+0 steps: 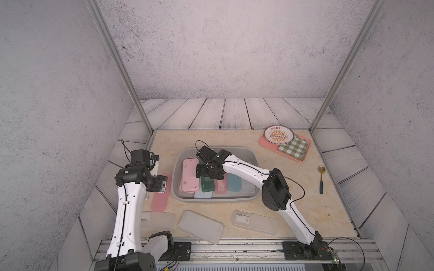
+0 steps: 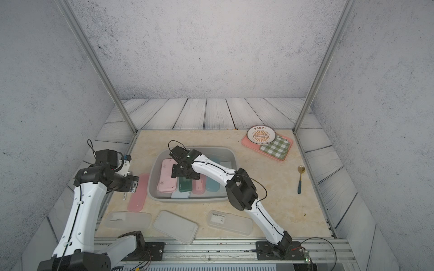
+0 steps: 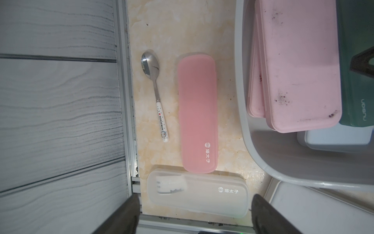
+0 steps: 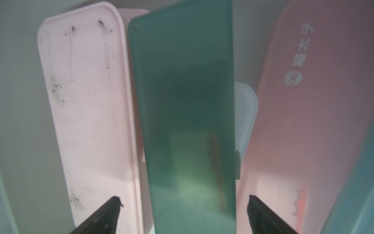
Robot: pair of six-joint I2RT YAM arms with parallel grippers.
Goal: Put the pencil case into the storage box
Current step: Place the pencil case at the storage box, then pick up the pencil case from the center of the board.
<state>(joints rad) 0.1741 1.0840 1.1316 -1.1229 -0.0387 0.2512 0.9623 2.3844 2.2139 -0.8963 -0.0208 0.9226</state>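
Right wrist view looks down on the dark green pencil case [image 4: 182, 101], which lies inside the storage box [image 1: 245, 153]. The right gripper [image 4: 183, 200] hangs over one end of it with the fingers spread wide. A gap shows on both sides between the fingertips [image 4: 113, 204] and the case, so it has hold of nothing. In both top views the green case is between a pale pink case [image 1: 189, 178] at its 9 o'clock and a salmon pink case [image 1: 220, 187] at its 3 o'clock. It seems to lean a little on them, but the picture is hazy there. The box stands near the middle of the table [image 1: 312, 218]. The left gripper [image 3: 195, 197] is at 9 o'clock from the box, above the table, its fingers far apart and empty. Below it lie a pink case [image 3: 197, 113], a spoon [image 3: 154, 95] beside that case, and a clear case [image 3: 198, 192] just at the pink one's end.
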